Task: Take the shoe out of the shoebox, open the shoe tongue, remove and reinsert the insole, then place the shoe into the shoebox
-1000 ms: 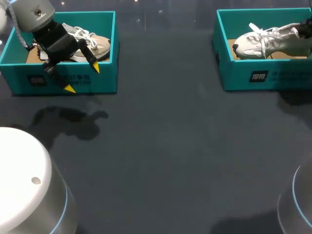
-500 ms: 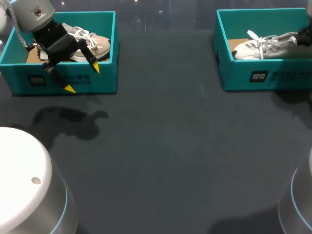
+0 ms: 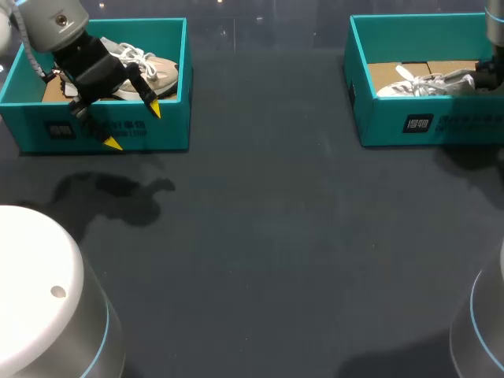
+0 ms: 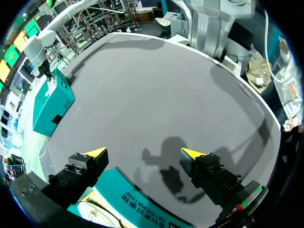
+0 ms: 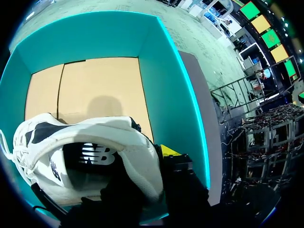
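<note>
**Right gripper** [image 5: 145,164], clenched on the heel collar of the white shoe [image 5: 85,156]. One yellow-tipped finger [image 5: 168,150] lies outside the collar, and the other finger, dark and mostly hidden, sits inside the shoe's opening. The shoe is inside the right shoebox [image 3: 394,126], low over that box's brown cardboard floor [image 5: 95,90]. Its heel is toward the gripper. Its toe points at the box wall that faces the middle of the counter [image 3: 260,236], and its laces lie loose on top.

**Left gripper** [image 3: 134,126], released, with its two yellow tips spread wide and nothing between them. It hangs well apart from the right shoebox, on the far side of the dark counter, above the front wall of the left shoebox [image 3: 169,130]. This teal box matches the right shoebox and stands level with it. A second pale shoe [image 3: 153,71] lies in it, partly covered by the left arm.
</note>
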Motion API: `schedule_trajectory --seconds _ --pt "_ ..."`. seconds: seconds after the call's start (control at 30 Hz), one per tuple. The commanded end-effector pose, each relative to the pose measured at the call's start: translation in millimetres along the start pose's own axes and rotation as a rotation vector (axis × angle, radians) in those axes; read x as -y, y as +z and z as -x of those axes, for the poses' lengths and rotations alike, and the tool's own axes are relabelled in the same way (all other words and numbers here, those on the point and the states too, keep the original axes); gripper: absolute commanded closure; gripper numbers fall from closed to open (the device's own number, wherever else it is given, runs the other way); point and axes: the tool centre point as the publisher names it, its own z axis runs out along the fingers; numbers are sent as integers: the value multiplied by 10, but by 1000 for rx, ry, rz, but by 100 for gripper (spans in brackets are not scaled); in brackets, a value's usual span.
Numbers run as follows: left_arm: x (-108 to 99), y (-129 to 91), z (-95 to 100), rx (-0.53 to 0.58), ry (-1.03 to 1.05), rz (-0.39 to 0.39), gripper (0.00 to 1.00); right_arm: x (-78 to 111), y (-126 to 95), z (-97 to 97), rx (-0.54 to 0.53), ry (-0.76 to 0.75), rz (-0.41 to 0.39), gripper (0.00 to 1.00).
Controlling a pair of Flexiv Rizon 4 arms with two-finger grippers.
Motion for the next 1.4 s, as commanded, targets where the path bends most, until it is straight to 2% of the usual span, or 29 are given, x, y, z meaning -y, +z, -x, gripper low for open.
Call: schedule_trajectory --seconds 0.03,0.7,0.8,0.9,1.07,1.4 --pt "-3 -2 -1 -2 1 2 0 -9 58 -35 -8 2 -5 100" --pt "-3 -2 -1 -2 1 2 0 14 336 -100 -48 -19 -72 99" --pt "-3 -2 -1 -2 1 2 0 2 341 -90 -47 -17 -75 82" --pt "-3 -2 -1 -2 1 2 0 -10 308 -67 -43 -12 -71 73" --pt "-3 -2 -1 -2 1 2 0 -17 264 -40 -37 -10 -66 63" --pt "-3 -2 -1 -2 1 2 0 -66 142 -22 -44 -12 -57 51"
